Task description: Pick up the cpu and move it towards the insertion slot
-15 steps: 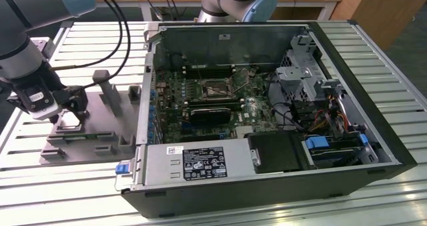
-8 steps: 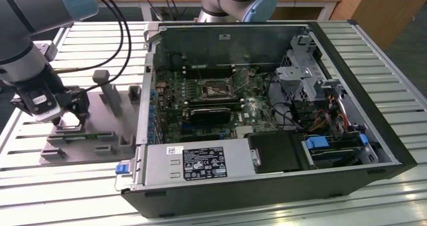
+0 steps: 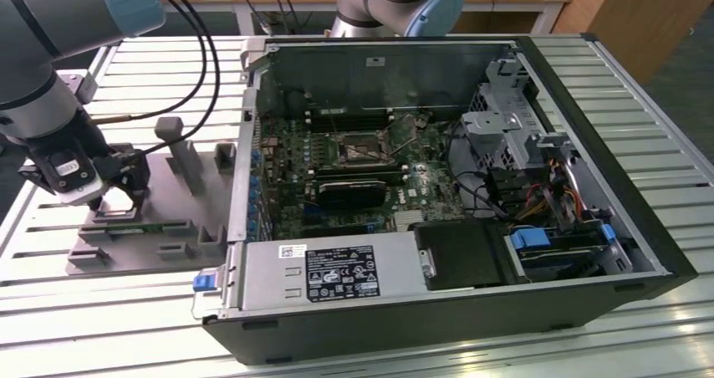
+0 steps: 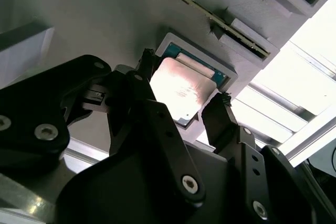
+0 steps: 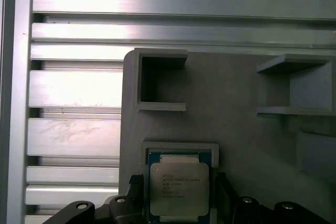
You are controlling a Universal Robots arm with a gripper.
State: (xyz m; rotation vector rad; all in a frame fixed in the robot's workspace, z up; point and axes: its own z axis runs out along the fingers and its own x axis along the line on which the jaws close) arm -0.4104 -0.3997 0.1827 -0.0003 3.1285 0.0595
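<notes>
The cpu (image 4: 181,90) (image 5: 179,188) is a small silver-topped square chip lying in a pale-rimmed pocket of the grey fixture plate (image 3: 167,196). My gripper (image 4: 185,83) (image 5: 179,183) is down over that pocket, with one black finger beside each of two opposite edges of the chip, not shut on it. In the exterior view the gripper (image 3: 115,196) is at the exterior view's left, outside the computer case. The insertion slot (image 3: 364,149), a silver-framed socket with a dark centre, sits on the green board inside the open case, well to the exterior view's right of the gripper.
Grey posts and blocks (image 3: 184,156) rise from the fixture plate close to the gripper. The case's metal side wall (image 3: 247,144) stands between the plate and the board. A black block (image 3: 348,194) lies below the socket, and black cables (image 3: 196,52) hang from the arm.
</notes>
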